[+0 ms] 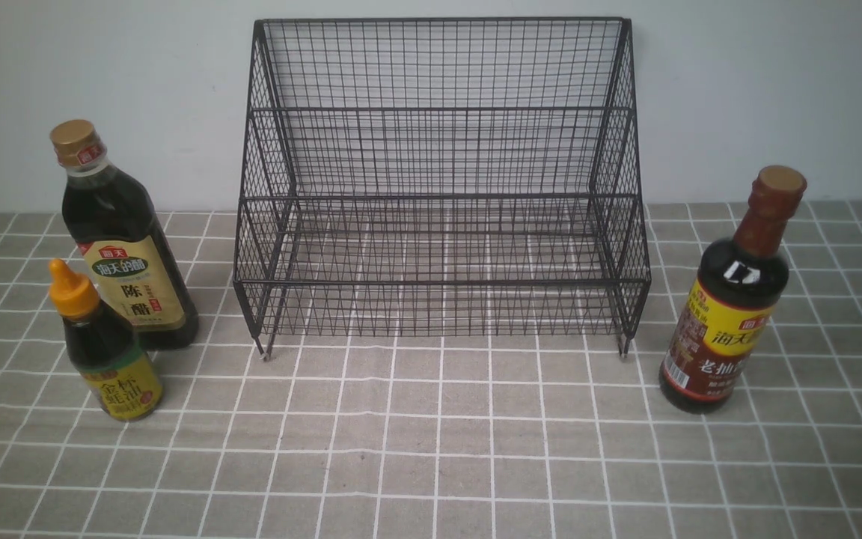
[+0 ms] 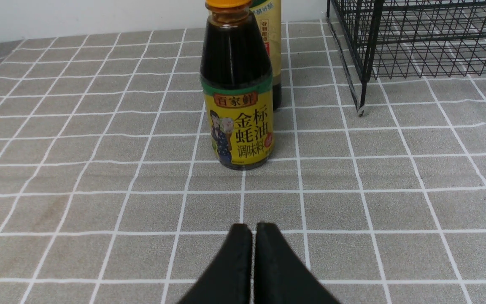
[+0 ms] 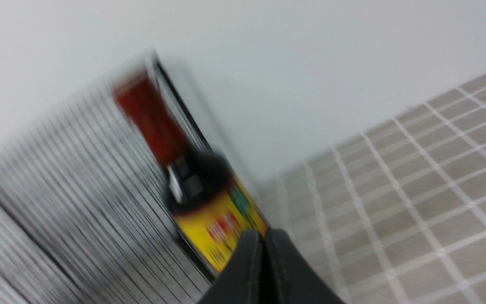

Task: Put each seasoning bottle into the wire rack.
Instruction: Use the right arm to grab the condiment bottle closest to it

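gold-capped bottle [image 1: 132,288], orange-nozzled bottle [image 1: 113,367], brown-necked bottle [image 1: 726,329]: dark liquid, stood upright, caps up | wire rack [image 1: 438,109]: black mesh, at worktop [image 1: 431,449] back edge | left gripper [image 2: 252,229], right gripper [image 3: 264,233]: clenched, nothing grasped

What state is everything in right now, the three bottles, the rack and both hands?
Gold-capped bottle: upright, capped, on the cloth left of the rack.
Orange-nozzled bottle: upright, capped, just in front of the gold-capped one.
Brown-necked bottle: upright, capped, on the cloth right of the rack.
Wire rack: standing, both tiers empty.
Left hand: shut, holding nothing.
Right hand: shut, holding nothing.
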You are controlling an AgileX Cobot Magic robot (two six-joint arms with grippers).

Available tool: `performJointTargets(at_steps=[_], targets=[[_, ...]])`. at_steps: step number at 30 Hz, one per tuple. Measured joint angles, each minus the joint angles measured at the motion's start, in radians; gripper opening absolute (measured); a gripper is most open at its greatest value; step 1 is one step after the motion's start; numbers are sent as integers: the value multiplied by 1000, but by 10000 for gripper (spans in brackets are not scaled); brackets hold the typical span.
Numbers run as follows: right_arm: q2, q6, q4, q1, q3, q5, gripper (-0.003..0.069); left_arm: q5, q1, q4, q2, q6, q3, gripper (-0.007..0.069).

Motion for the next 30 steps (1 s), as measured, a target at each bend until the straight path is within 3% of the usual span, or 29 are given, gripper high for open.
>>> performJointTargets(at_steps=[1, 5, 11, 16, 22, 30], targets=[[0, 3, 16, 0, 0, -13, -15, 0, 0, 0, 0, 0, 0, -7], [0, 27, 293, 0, 0, -87, -15, 0, 0, 0, 0, 0, 0, -7], [0, -37, 362, 0, 0, -102, -15, 0, 0, 0, 0, 0, 0, -7], [0, -120, 358, 0, -22, -61, -15, 0, 0, 0, 0, 0, 0, -7], [151, -324, 283, 0, -294, 269, -15, 0, 0, 0, 0, 0, 0, -7], [535, -343, 5, 0, -644, 736, -15, 0, 0, 0, 0, 0, 0, -7]])
